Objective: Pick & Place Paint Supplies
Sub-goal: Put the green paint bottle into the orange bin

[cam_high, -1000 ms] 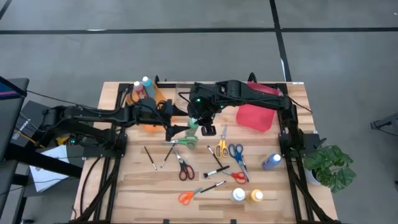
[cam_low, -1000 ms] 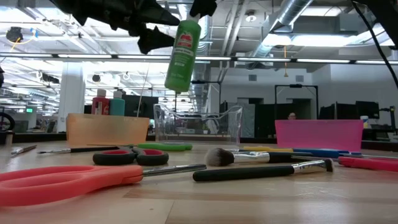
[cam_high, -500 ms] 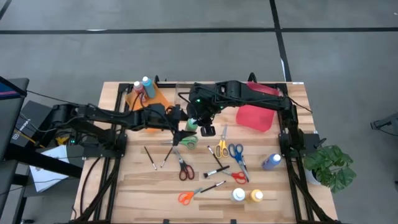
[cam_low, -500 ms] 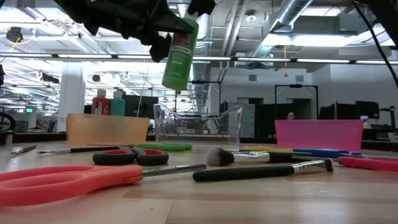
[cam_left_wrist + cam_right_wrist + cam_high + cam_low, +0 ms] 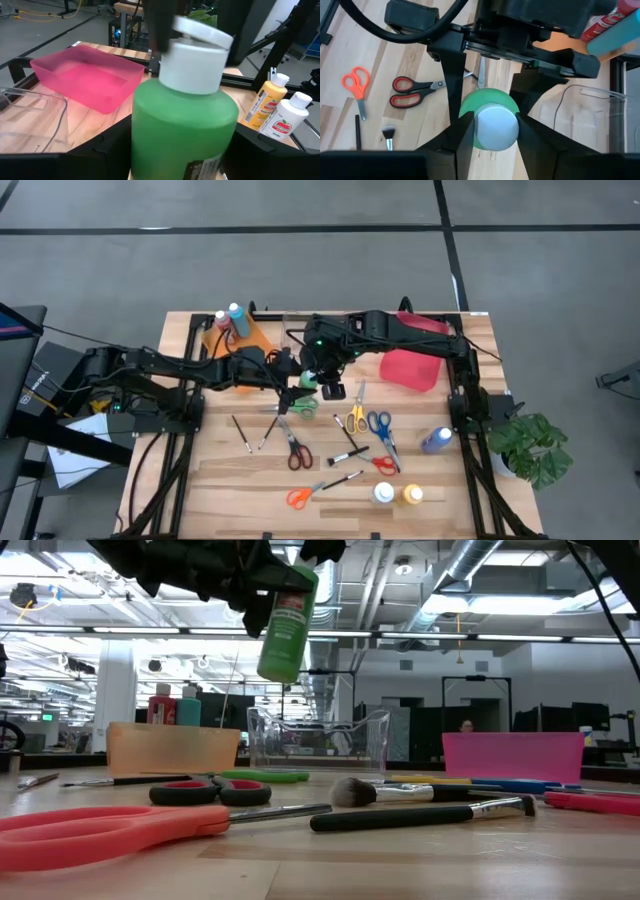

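A green paint bottle with a white cap hangs in the air above the table's middle, over the green scissors. Both grippers meet at it. My right gripper comes down from above and is shut on the cap. My left gripper reaches in from the table's left and is shut on the green body. In the high view the bottle shows as a small green patch between the two dark arms. My left gripper has the bottle's green body between its two fingers, one on each side. The fingers come nearly level from the table's left and lie across the bottle. The bottle is clear of the table, slightly tilted, cap up. My right gripper pinches the white cap at the bottle's top between its two fingers. The fingers slant down from above. The bottle's body hangs below them.
An orange bin with bottles stands far left, a clear bin behind the bottle, a pink bin far right. Scissors and brushes lie scattered over the table's middle and near side. White, yellow and blue bottles are at the near right.
My left gripper has gone toward the table's right, up to the hanging bottle, and its fingers now stand on the green body. The bottle has tipped a little, its lower end swinging toward the table's left. My right gripper has stayed on the cap.
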You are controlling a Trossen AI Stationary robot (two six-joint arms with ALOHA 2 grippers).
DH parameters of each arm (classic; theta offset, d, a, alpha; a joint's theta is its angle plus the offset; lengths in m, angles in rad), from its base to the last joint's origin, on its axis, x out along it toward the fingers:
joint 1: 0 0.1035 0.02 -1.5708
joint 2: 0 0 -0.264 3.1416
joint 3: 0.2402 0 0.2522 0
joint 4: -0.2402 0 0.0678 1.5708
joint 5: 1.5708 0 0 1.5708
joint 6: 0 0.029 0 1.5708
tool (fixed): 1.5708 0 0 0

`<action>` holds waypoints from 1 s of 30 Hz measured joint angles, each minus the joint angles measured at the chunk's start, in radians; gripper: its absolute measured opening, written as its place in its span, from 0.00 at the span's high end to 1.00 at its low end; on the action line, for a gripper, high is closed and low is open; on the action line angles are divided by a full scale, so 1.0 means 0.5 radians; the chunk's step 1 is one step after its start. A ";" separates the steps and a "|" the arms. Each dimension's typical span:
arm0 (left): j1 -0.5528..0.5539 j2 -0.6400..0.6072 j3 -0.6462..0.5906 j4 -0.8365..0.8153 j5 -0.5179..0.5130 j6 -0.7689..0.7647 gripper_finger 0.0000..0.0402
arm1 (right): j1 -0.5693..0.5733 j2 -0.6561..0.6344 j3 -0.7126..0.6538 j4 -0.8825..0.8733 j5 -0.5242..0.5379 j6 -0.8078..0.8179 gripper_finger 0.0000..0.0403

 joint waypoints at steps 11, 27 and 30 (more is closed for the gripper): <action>0.000 0.000 -0.002 0.001 -0.002 -0.012 0.45 | 0.001 -0.001 0.000 -0.001 0.000 0.007 0.66; 0.001 0.000 -0.002 0.014 -0.020 0.001 0.45 | -0.058 -0.226 0.000 0.190 0.080 0.054 0.52; 0.002 -0.001 -0.002 0.031 -0.021 0.002 0.45 | -0.052 -0.263 0.001 0.192 0.077 0.058 0.70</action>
